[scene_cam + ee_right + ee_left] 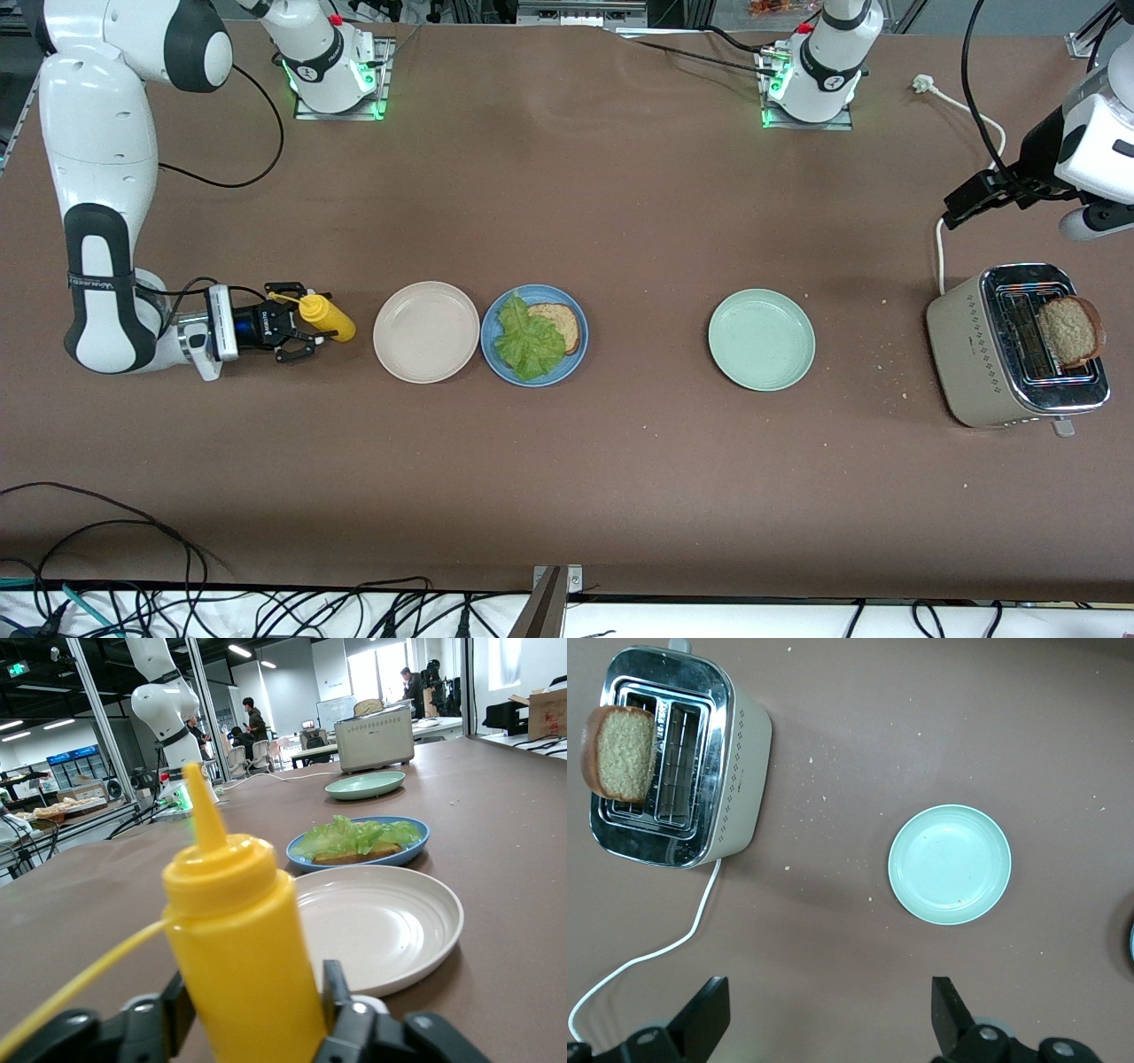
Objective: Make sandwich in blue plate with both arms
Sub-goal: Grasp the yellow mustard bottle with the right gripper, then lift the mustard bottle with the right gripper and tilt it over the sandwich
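The blue plate [567,363] holds a brown bread slice [560,321] with a crinkly green lettuce leaf [527,341] lying over most of it. A second slice [1070,330] sticks up from the toaster [974,354] at the left arm's end. My right gripper [306,332] lies low at the right arm's end, fingers [341,992] against both sides of an upright yellow sauce bottle [239,948]. High over bare table between toaster and mint plate, my left gripper [830,1001] hangs open and holds nothing.
A beige plate [426,332] sits between the bottle and the blue plate. A pale mint-green plate [761,339] lies between the blue plate and the toaster. The toaster's white cord [673,943] runs across the table toward the left arm's base. Crumbs are scattered near the toaster.
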Available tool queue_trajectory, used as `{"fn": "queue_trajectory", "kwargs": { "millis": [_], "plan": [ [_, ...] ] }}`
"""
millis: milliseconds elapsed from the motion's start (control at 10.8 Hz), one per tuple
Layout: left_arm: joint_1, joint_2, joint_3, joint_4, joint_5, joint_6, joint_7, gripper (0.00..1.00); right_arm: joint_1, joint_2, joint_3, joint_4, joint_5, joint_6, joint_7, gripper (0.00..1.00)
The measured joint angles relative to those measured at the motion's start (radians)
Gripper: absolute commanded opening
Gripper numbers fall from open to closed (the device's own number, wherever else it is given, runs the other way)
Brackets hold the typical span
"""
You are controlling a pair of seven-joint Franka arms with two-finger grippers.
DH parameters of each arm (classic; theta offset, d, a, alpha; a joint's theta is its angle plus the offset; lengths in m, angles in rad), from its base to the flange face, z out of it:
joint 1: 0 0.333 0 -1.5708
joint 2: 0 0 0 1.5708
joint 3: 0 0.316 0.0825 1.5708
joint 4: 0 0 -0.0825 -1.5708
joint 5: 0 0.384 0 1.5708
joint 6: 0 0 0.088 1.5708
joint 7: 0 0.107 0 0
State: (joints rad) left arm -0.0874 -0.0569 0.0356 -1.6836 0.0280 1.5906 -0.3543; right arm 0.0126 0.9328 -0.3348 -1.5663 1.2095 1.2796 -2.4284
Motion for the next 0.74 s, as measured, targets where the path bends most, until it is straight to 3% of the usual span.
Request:
{"fn": "queue_trajectory", "kwargs": {
  "millis": [371,742],
  "plan": [
    [0.000,0.000,0.000,0.000,0.000,0.000,0.000,1.00,-0.004,0.000,0.000,0.007,-0.001,-0.002,0.069,0.00],
    [0.000,0.000,0.000,0.000,0.000,0.000,0.000,1.00,-0.011,-0.008,-0.007,0.108,-0.056,-0.050,0.265,0.00]
  ]
}}
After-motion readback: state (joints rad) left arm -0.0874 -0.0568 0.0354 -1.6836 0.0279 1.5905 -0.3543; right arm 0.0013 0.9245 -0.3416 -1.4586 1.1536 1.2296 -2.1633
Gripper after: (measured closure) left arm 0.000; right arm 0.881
